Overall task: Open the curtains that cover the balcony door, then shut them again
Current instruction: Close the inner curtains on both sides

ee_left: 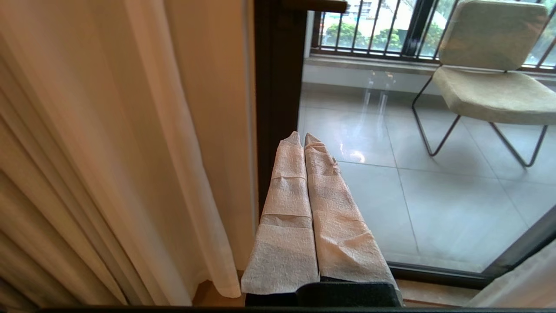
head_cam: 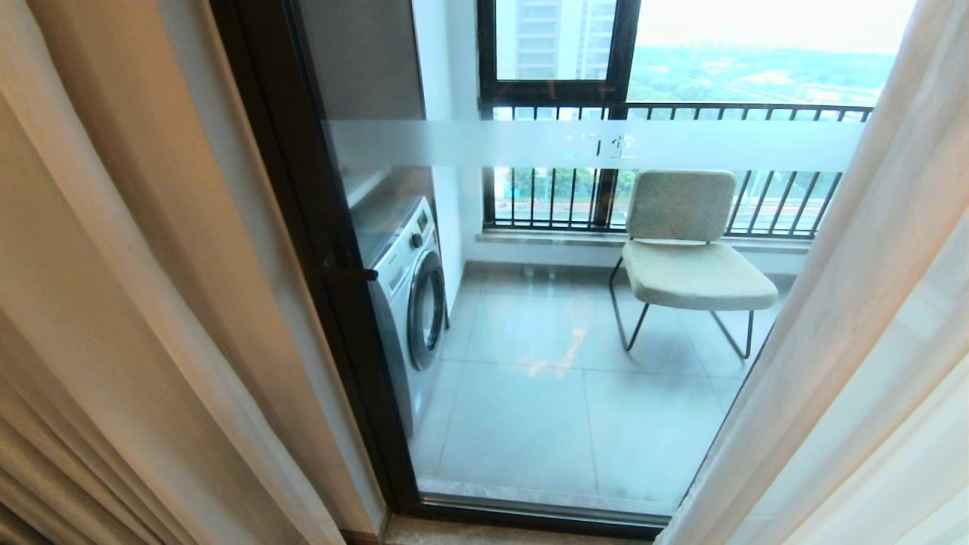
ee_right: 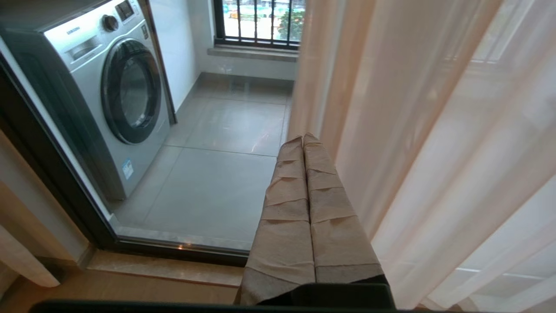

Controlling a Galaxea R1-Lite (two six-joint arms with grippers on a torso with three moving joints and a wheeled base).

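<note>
My left gripper (ee_left: pixel 303 138) and right gripper (ee_right: pixel 303 140) hang low before the balcony door (head_cam: pixel 530 318), wrapped fingers pressed together, holding nothing. The curtains (head_cam: pixel 136 303) are parted to both sides of the glass. Beyond it, on grey floor tiles (head_cam: pixel 530 393), stand a washing machine (head_cam: pixel 412 295) and a chair (head_cam: pixel 685 257).

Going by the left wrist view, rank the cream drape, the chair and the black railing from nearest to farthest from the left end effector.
From the left end effector:
1. Cream drape, close alongside it, this side of the glass.
2. Chair, out on the balcony tiles.
3. Black railing, behind the chair at the balcony's far edge.
</note>
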